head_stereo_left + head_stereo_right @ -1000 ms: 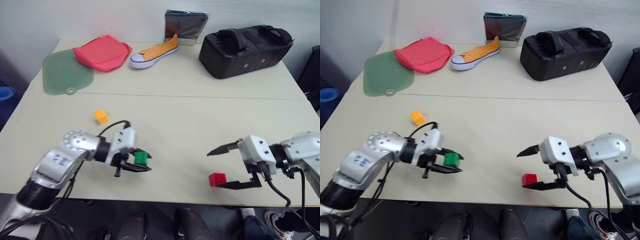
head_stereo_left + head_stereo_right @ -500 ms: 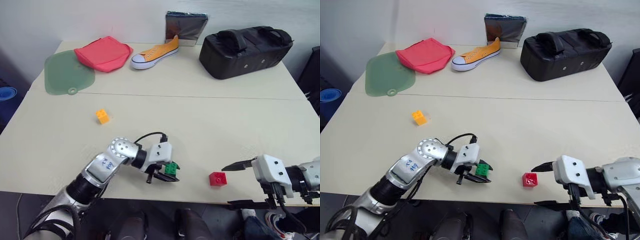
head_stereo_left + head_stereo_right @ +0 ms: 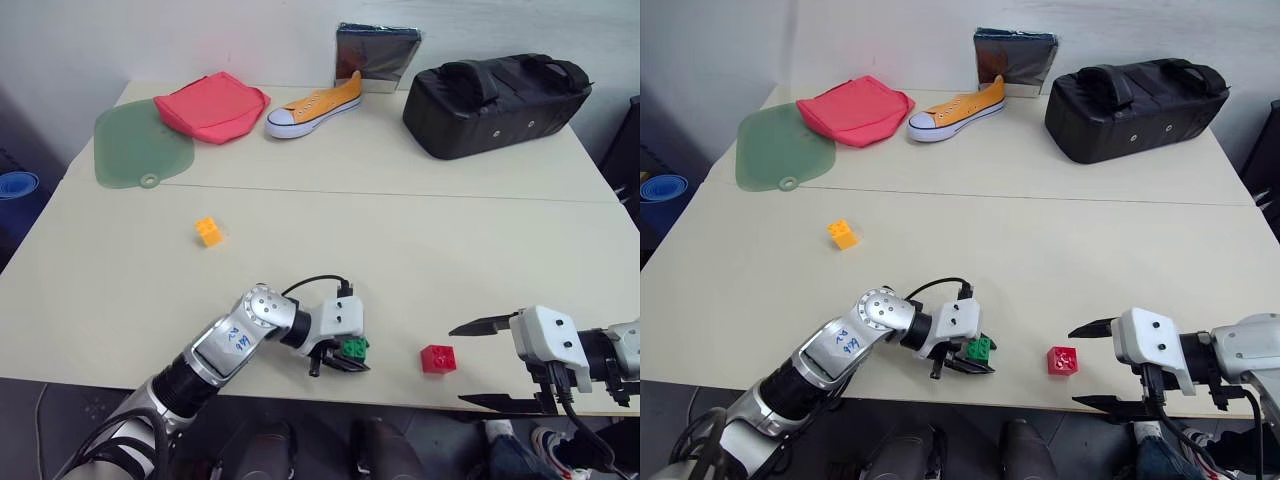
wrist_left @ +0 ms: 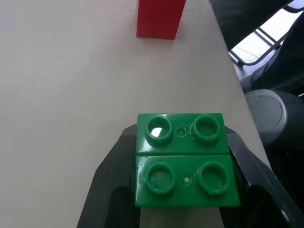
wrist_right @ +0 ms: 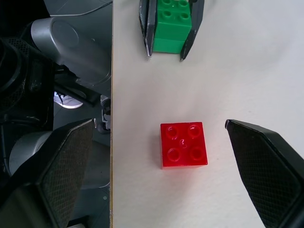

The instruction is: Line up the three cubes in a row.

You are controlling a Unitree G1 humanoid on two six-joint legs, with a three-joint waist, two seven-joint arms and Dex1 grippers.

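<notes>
The green cube (image 3: 352,348) sits clamped in the left end effector (image 3: 343,357), low over the surface (image 3: 400,240) near its front edge. The red cube (image 3: 436,358) lies free at 3 o'clock from it, near, with bare surface between them. The right end effector (image 3: 478,362) stands wide beside the red cube, apart from it. The yellow cube (image 3: 208,231) lies at 10 o'clock, well apart. Far behind are a shoe (image 3: 312,103), a black bag (image 3: 495,88), a red pouch (image 3: 212,105) and a green mat (image 3: 140,145).

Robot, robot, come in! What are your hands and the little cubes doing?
Left gripper shut on green cube, near red cube. Right gripper open, empty. Orange-yellow cube sits apart. Nothing between them.
</notes>
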